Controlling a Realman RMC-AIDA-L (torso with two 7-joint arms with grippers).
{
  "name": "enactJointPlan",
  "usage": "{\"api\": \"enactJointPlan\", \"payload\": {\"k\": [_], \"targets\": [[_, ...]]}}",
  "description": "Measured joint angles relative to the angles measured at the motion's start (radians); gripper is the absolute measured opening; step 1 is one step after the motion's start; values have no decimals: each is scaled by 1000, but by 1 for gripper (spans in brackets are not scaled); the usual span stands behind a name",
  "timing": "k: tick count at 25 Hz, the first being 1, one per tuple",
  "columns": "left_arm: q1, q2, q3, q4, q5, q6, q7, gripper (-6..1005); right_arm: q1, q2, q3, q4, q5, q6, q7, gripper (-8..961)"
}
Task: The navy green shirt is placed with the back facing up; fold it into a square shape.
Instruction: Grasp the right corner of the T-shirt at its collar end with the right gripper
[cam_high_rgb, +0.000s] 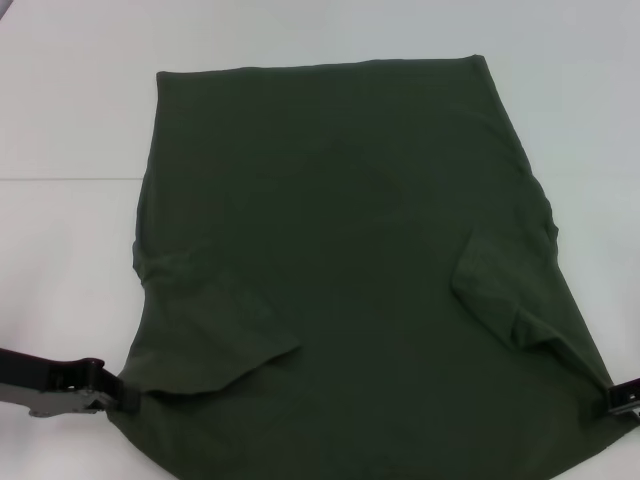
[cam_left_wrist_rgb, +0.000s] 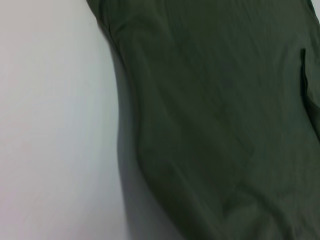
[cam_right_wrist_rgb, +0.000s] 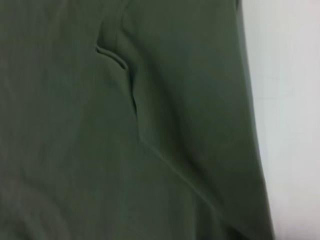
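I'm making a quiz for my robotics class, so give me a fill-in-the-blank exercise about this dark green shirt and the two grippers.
1. The dark olive-green cloth T-shirt lies on a ____ table.
2. Both short sleeves are folded ____ onto the shirt's body.
3. The left gripper and the right gripper are each at a near ____ of the shirt.
4. The side of the shirt facing up shows ____ lettering.

Missing words: white; inward; corner; no
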Motion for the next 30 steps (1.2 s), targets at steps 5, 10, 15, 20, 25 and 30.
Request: {"api": "enactJointPlan", "payload": {"k": [5,10,15,20,25,30], "targets": [[0,0,0,0,-1,0,0,5,2,3,0,0,0,2,-1,854],[-1,0,0,0,-1,0,0,5,1,3,-4,0,0,9,-1,853],[-2,0,0,0,-2,0,2,5,-1,3,-5,0,0,11,-2,853],[-3,-1,0,0,-2,0,2,5,-1,3,-13,0,0,16,-2,853],[-3,-2,0,0,-2,0,4,4,0,3,-14,0,0,17,-2,853],[-3,-2,0,0,-2,0,5,4,4,8,-14,2,0,14,-1,852]]}}
